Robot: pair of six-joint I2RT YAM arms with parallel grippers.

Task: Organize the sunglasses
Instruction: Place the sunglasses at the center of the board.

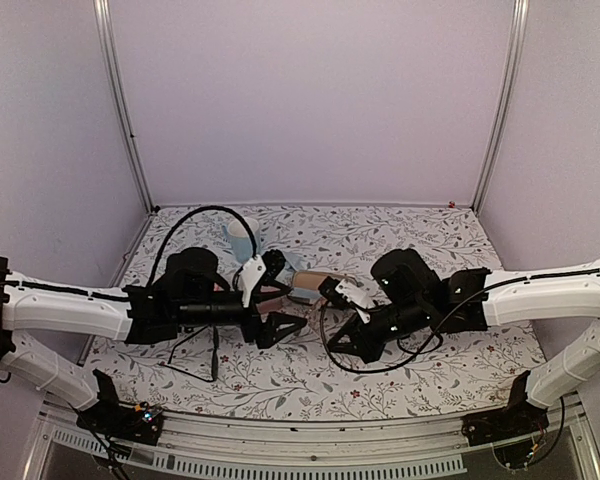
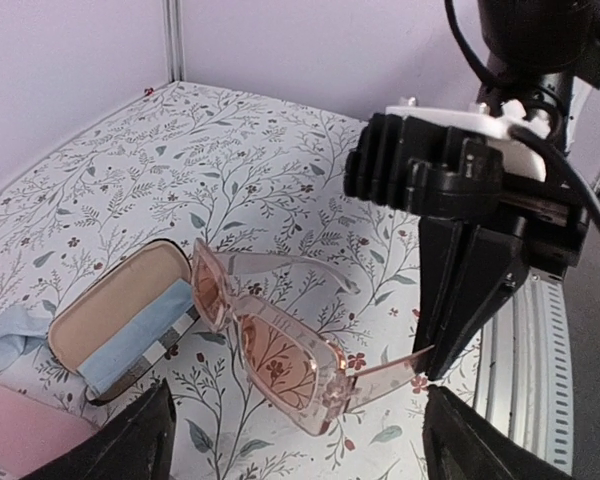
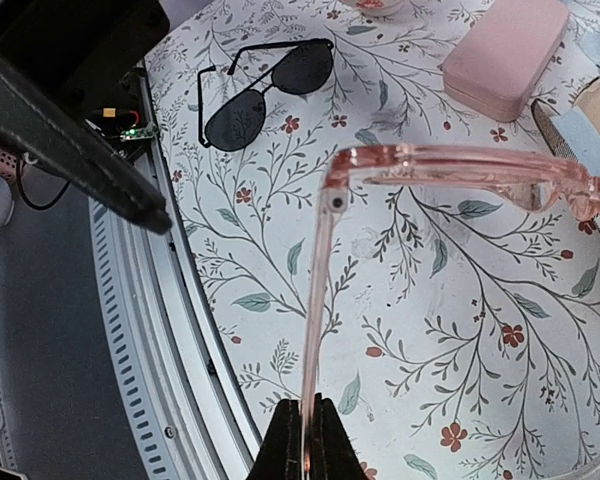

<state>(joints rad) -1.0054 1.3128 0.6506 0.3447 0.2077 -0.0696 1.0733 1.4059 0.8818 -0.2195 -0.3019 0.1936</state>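
Pinkish translucent plastic is what you are handling now.

Top view: your left arm (image 1: 70, 305) and right arm (image 1: 540, 290) meet over the middle of the floral table (image 1: 380, 235). The wrists hide most of the pair here, so take little from this view. The open case (image 1: 315, 283) shows between them.

Left wrist view: the pale pinkish sunglasses (image 2: 270, 350) sit low over the table, one end just beside the open case, which has a blue cloth (image 2: 145, 335) in it. I cannot tell whether frame and case touch. Your right gripper (image 2: 432, 365) comes down from above, jaws closed on the tip of one temple. Your left gripper (image 2: 300, 450) is spread wide and holds nothing, with a finger on either side of the frame front. The pink case (image 2: 20, 430) sits at the near corner.

Right wrist view: the temple runs straight up from the pinch to the hinge. The black wire-frame sunglasses (image 3: 270, 90) lie flat near the front rail (image 3: 150, 330), well apart and untouched.

Judgement: this looks like a second grip before casing the pale pair.
- Close the left jaws on the frame front near the bridge, not across a lens.
- Hold the right pinch firm until the left has the weight. A grip on the temple tip alone lets the frame swing.
- Fold the temples before moving to the case.
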